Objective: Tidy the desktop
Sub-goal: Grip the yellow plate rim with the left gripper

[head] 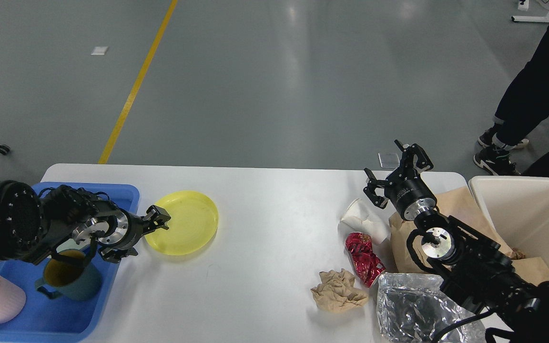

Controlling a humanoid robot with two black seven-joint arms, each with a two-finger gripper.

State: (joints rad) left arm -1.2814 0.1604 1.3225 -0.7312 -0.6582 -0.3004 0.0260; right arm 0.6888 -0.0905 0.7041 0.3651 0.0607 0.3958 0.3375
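Red crumpled wrapper (363, 257) on the desktop (265, 228), print perhaps unreadable.

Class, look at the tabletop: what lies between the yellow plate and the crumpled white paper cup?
In the head view, nothing: the stretch of desktop between the yellow plate and the white paper cup is bare white surface.

The left end effector (147, 235) is reaching from over the blue plastic tray (127, 193) to the near rim of a round yellow plastic plate (186, 224) lying on the large white worktop (265, 247). The right end effector (396, 174) is hovering with fingers spread above a crumpled white paper cup (362, 220), beside a red foil wrapper (362, 257) and a crumpled brown paper wad (337, 290).
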